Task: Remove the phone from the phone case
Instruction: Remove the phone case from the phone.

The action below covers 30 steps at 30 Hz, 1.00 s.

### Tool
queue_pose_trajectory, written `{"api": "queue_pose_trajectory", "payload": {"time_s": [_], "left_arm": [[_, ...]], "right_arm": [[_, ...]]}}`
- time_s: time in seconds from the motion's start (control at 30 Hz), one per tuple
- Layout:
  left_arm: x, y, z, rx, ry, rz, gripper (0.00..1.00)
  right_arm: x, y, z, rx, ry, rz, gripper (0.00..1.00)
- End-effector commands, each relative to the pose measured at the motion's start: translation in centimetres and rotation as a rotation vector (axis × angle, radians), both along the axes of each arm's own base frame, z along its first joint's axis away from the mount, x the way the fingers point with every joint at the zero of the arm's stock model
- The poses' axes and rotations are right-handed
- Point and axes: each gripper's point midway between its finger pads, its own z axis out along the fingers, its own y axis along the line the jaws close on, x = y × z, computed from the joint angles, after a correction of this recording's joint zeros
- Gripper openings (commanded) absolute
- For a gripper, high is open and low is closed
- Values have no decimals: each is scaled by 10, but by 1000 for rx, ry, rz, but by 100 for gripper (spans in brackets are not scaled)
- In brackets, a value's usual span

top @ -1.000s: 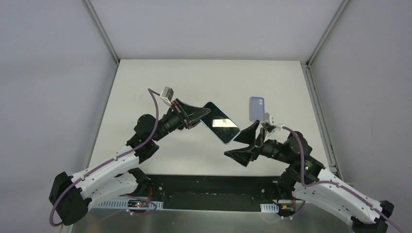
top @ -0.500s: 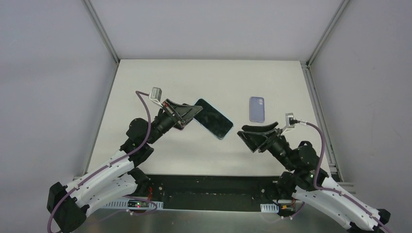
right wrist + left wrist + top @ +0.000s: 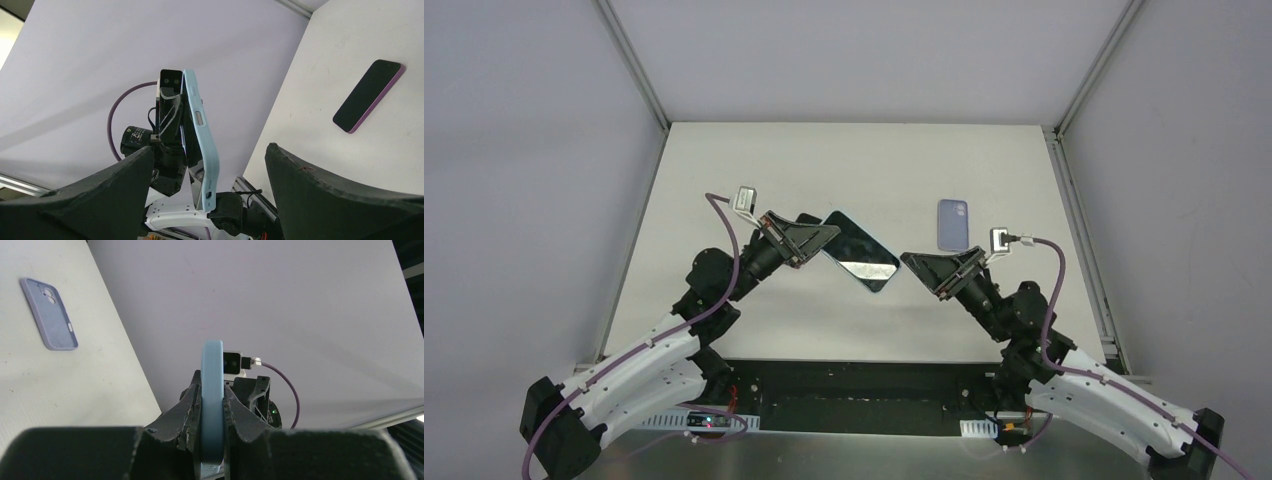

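A: What has been altered over the last second?

B: On the left, little. The left gripper (image 3: 816, 238) is kept clamped on the left end of the phone (image 3: 861, 265). The phone has been drawn slightly leftward and is held off the table (image 3: 724, 160), over its middle. The light-blue phone case (image 3: 201, 135) is still seen wrapped round its edge.

A: And to the right?

B: The right gripper (image 3: 939, 258) has been moved farther back from a nearer position and turned to face the phone's free right end. Its jaws are spread wide, and nothing is touched yet; a small gap is left.

A: What is meant for the task?

B: A two-handed peel is judged to be set up, but the removal itself has not been started. The lavender slab (image 3: 954, 223) farther right on the table has been left alone. It is an empty phone case.
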Motion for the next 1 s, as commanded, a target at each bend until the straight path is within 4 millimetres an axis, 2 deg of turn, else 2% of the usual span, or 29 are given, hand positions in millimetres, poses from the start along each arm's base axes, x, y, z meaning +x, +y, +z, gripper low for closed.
{"api": "queue_pose_trajectory", "payload": {"time_s": [0.0, 0.27, 0.53, 0.7, 0.97], "left_arm": [[-11, 12, 37, -88, -123, 12, 0], [-14, 21, 40, -73, -179, 52, 0], [-12, 21, 34, -67, -167, 62, 0], [-15, 22, 37, -64, -188, 60, 0], [-14, 24, 37, -65, -191, 72, 0]], "right_arm": [[-3, 2, 36, 101, 12, 31, 84], [-1, 15, 34, 183, 77, 86, 83], [-7, 22, 40, 234, 67, 144, 81], [-8, 23, 43, 255, 52, 156, 80], [-8, 30, 40, 276, 69, 186, 74]]}}
